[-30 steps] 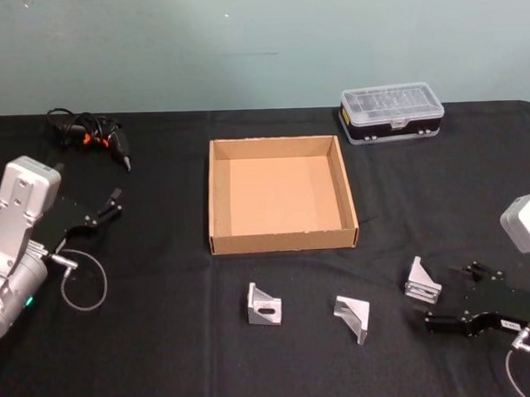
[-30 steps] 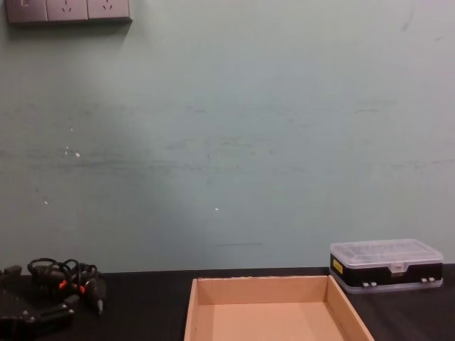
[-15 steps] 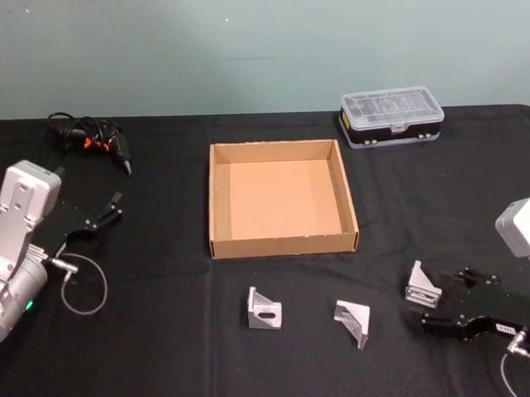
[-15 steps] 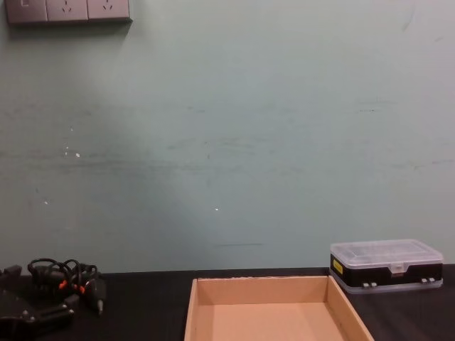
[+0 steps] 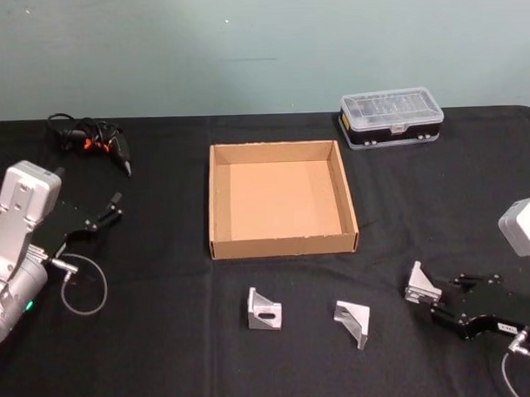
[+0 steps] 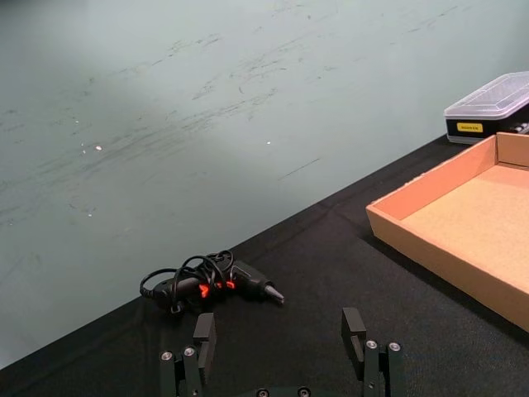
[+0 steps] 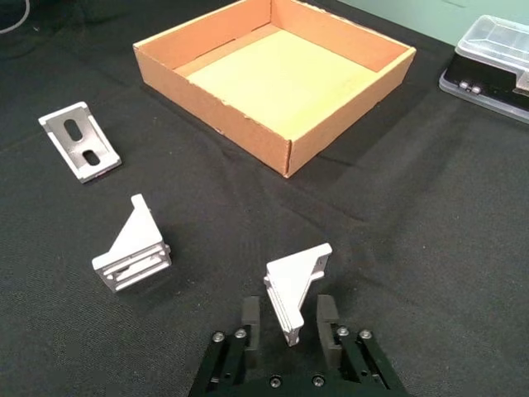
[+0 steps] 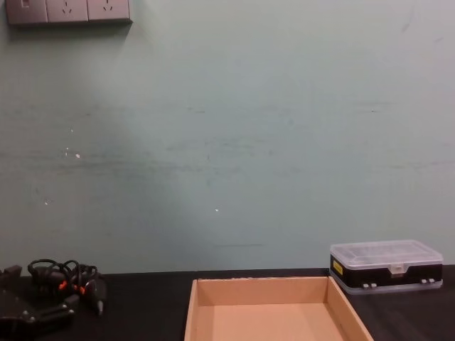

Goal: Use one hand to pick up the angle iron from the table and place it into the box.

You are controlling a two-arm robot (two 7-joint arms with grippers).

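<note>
Right tool (image 7: 289,324): jaws open, straddling the nearest angle iron (image 7: 296,277), not yet gripping it. The bracket stands on the desk (image 5: 165,341), long edge running away from the tool, roughly toward the box (image 5: 281,198) forward-left. Left tool (image 5: 109,208): open, idle, well apart. Count: second angle iron (image 5: 353,321), third angle iron (image 5: 264,307); three total, one box.

A workshop-like test bench — black-clothed table (image 5: 166,359), bare green wall (image 8: 227,142), sockets (image 8: 67,10), parts case (image 5: 391,116).

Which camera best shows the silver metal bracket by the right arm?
The right wrist view: the silver metal corner bracket stands close up, between the right gripper's open jaws. The head view shows it small.
</note>
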